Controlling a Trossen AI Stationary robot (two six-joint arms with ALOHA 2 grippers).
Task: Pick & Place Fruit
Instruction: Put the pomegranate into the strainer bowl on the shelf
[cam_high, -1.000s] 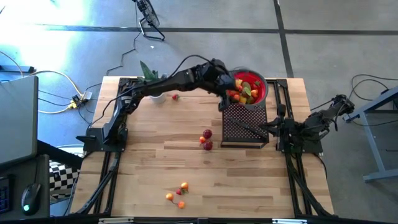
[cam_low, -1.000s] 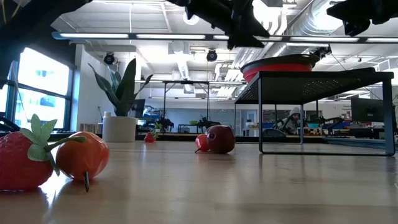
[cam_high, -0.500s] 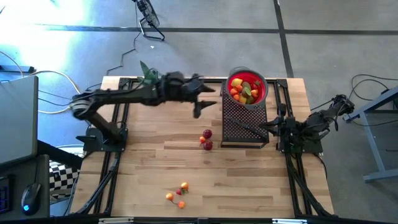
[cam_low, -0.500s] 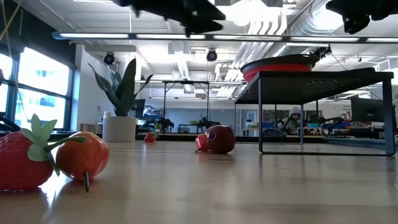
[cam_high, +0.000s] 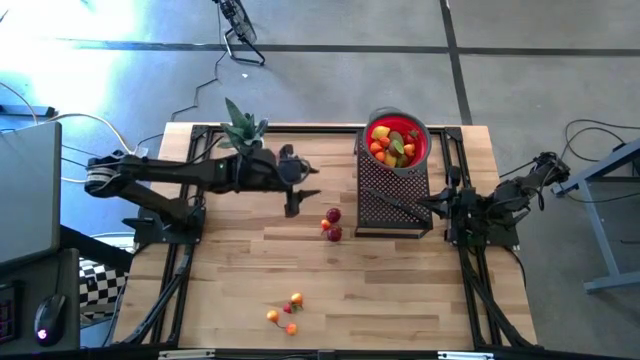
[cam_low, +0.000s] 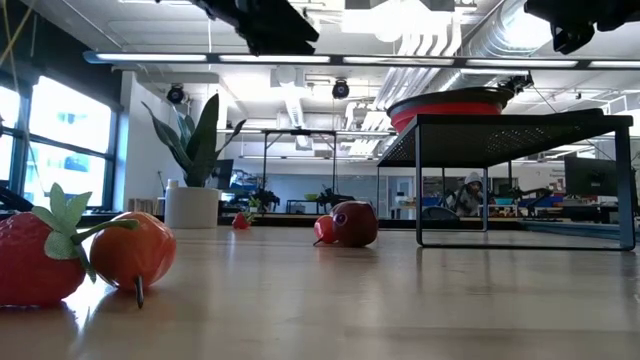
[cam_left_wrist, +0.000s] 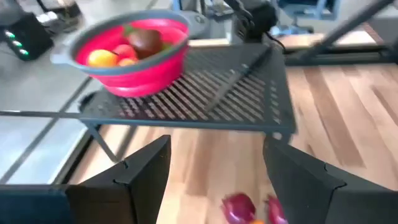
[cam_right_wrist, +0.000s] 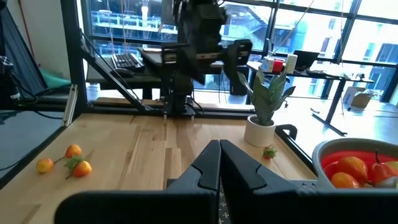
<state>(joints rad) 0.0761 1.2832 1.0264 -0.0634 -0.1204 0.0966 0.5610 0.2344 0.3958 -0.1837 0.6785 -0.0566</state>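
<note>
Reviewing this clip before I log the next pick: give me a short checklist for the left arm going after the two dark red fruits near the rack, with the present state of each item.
1. Left hand open and empty: ok; nothing sits between its fingers in the wrist view.
2. Target in sight: ok; the two dark red fruits lie on the table beside the black mesh rack, ahead of the hand.
3. Hand lowered to grasping height: not ok; it hangs high in the low view.
4. Red bowl on the rack, ready to take more fruit: ok.
5. Right hand out of the way: ok; shut, parked at the rack's right edge.
6. Fruits touching each other: cannot tell.
</note>
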